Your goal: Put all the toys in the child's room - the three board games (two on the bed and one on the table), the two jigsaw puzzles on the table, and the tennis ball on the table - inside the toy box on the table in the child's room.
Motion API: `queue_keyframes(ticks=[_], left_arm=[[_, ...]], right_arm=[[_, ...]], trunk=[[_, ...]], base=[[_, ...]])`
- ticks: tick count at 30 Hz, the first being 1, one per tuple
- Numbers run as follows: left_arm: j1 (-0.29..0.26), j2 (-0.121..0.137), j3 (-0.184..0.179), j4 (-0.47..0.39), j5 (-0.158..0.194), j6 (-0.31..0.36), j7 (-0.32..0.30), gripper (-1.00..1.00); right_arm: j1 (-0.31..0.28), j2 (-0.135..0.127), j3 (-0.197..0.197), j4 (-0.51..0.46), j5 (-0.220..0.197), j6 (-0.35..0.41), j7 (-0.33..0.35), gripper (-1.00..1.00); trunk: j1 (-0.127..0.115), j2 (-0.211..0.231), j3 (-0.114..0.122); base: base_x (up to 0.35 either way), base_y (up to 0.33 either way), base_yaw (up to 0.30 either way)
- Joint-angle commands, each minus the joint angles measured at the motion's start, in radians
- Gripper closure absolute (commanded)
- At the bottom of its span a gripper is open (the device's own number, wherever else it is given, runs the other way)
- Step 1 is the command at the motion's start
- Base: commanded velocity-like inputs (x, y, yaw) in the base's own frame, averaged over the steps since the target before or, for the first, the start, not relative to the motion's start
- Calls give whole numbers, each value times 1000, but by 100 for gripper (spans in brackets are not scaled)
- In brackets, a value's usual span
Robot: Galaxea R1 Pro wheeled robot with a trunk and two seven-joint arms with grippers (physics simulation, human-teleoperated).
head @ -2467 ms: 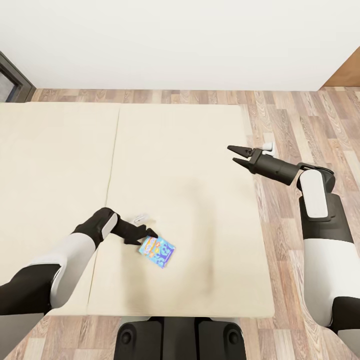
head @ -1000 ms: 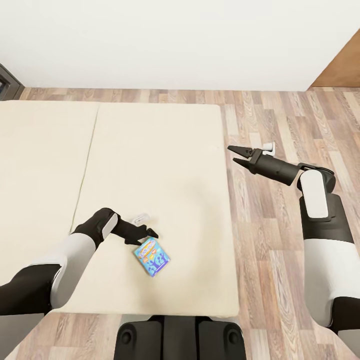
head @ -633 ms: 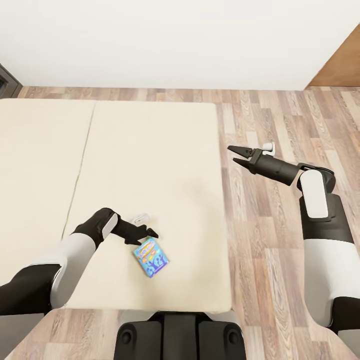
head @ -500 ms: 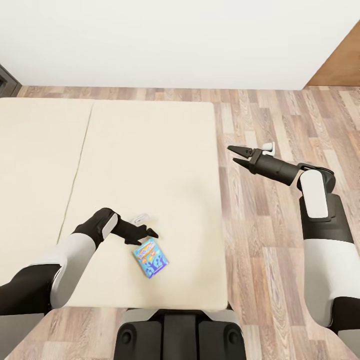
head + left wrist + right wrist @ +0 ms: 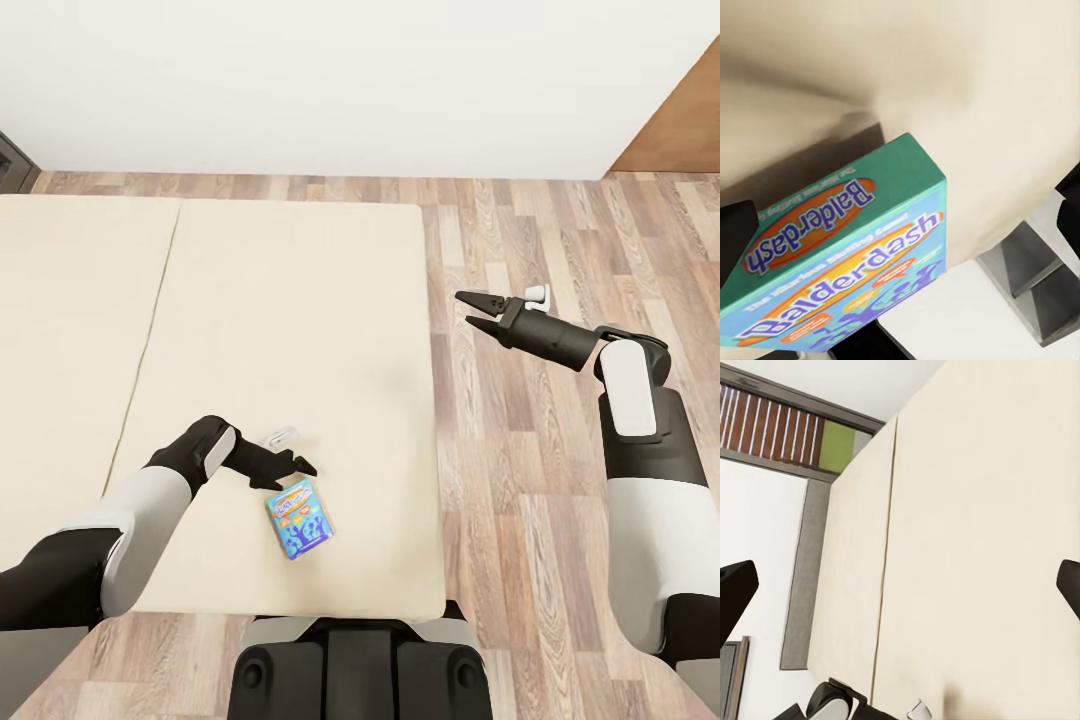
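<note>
Small blue-and-teal printed cardboard board-game box [image 5: 300,517] marked "Balderdash" lies just off the left gripper [image 5: 290,469], near the front edge of the beige two-part mattress bed [image 5: 300,330], toward its front-right corner; not held, resting on the mattress. Left wrist view shows box [image 5: 840,262] close up, tilted, teal side panel and printed lid both showing; jaws open, so no grip. Right gripper [image 5: 476,310] spread wide, empty, held over wood-plank floor [image 5: 540,450] beyond the bed's right edge. Handling, prob.: light, stiff card, smooth printed faces so a bit slippery; hollow, so hard squeeze could dent lid. Best hold across the thin dimension, pads on the two broad faces, nearer the middle than the end, else box swings and tilts. Vs. earlier frames: whole bed sits further left in head view, more floor at right, robot base [image 5: 360,670] now past the front edge — camera shift w/ base, not bed moving. Both arms same pose in view; box turned slightly under the gripper.
</note>
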Motion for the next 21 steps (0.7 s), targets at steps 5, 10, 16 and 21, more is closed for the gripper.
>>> queue_keyframes(ticks=[5,10,16,21], left_arm=[[0,0,3,-1,6,8,4,-100],[0,0,3,-1,6,8,3,-100],[0,11,10,-10,9,10,-1,-100],[0,51,14,-13,12,12,-12,-100]], right_arm=[[-1,0,-2,0,8,4,10,-100],[-1,0,-1,0,8,4,10,-100],[-1,0,-2,0,8,4,10,-100],[-1,0,-2,0,8,4,10,-100]], trunk=[[0,-1,-1],[0,-1,-1],[0,-1,-1],[0,-1,-1]], base=[[0,-1,0],[0,0,0],[0,0,0],[0,0,0]])
